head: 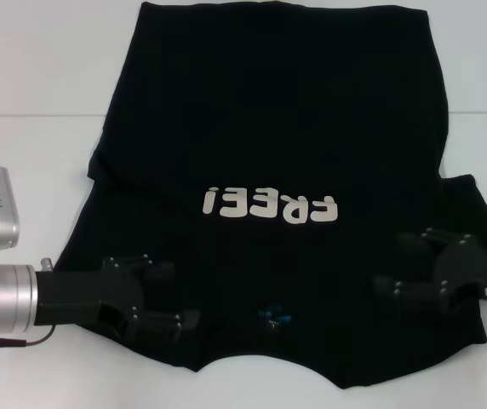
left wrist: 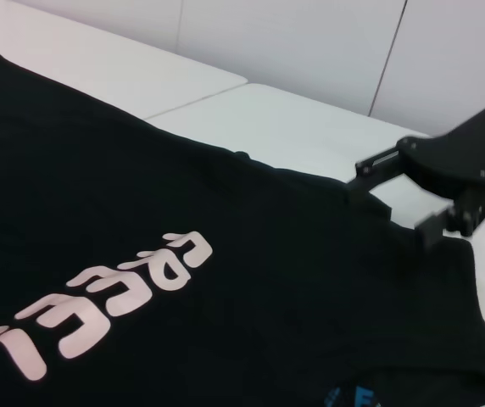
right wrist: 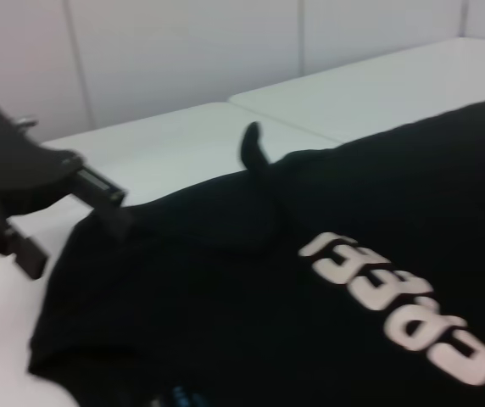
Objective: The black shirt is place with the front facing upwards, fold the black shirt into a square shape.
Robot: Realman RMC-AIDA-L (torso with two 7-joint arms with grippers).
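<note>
Head view shows the black shirt (head: pixel 277 128) spread front-up on the white table (head: pixel 31 77), its cream "FREE!" lettering (head: pixel 271 205) reading upside down toward the robot and the small blue neck label (head: pixel 275 316) lying roughly midway between the two sets of fingers, at the near edge of the cloth. By the look of it the sleeves are spread out to the sides, so the shirt is wider near the grippers than toward the far hem. The fabric looks like thin, limp cotton: light, soft, with no stiffness of its own, so it should drape and sag from whatever points carry it and may drag or wrinkle on the table rather than slide cleanly. The sensible holds seem to be the two shoulder corners beside the collar, pinched through all layers. The left gripper (head: pixel 154 298) lies over the near left shoulder corner and the right gripper (head: pixel 418 268) over the near right shoulder; black fingers against black cloth, both pairs are spread, not clamped on fabric. From the left wrist view, the opposite gripper's fingers (left wrist: pixel 433 191) meet the cloth's edge at that shoulder. From the right wrist view a small peak of cloth (right wrist: pixel 253 148) stands up at the far shoulder just beyond the left gripper.
</note>
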